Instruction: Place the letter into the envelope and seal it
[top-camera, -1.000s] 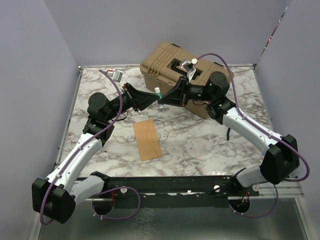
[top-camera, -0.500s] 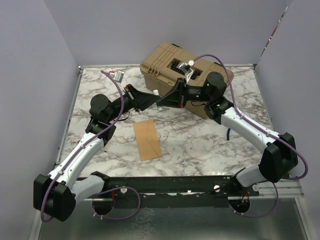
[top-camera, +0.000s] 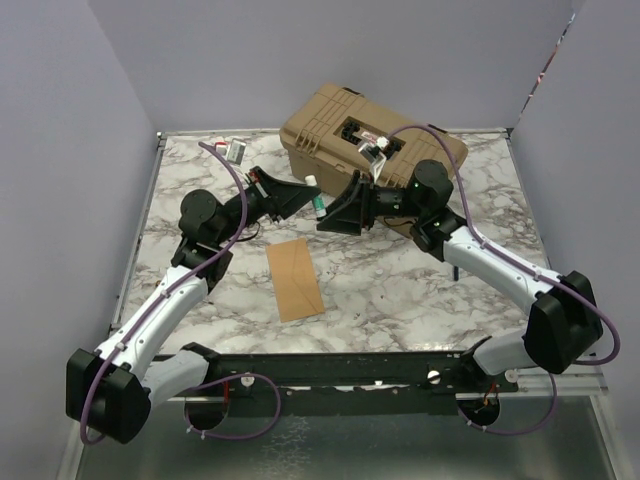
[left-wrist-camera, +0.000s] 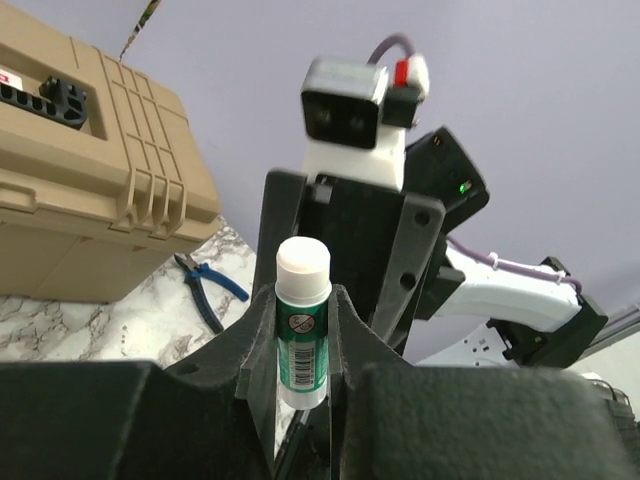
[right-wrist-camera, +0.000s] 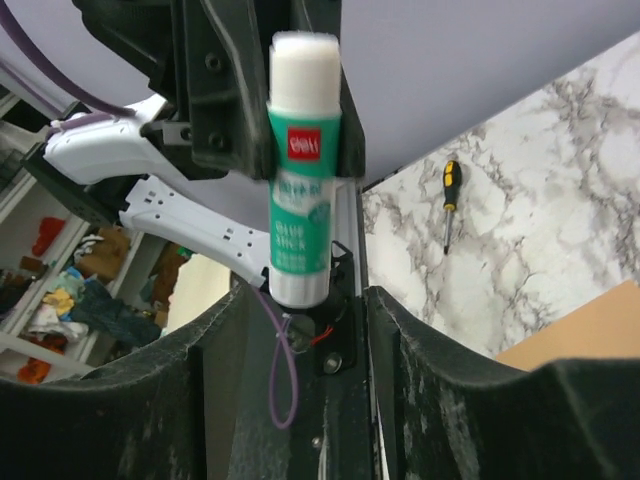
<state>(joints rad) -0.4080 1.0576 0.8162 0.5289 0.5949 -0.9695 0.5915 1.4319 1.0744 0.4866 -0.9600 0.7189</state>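
The orange-brown envelope lies flat on the marble table between the arms, and its corner shows in the right wrist view. The letter is out of view. Above the table, my left gripper is shut on a green and white glue stick, holding it by the middle. My right gripper faces it, open. The lower end of the glue stick hangs just above the gap between the right jaws, touching neither.
A tan toolbox stands at the back, right behind both grippers. Blue-handled pliers lie by its base. A yellow and black screwdriver lies on the marble.
The right gripper has opened off the glue stick and drawn back a little. The left gripper has closed on the stick and now holds it alone.
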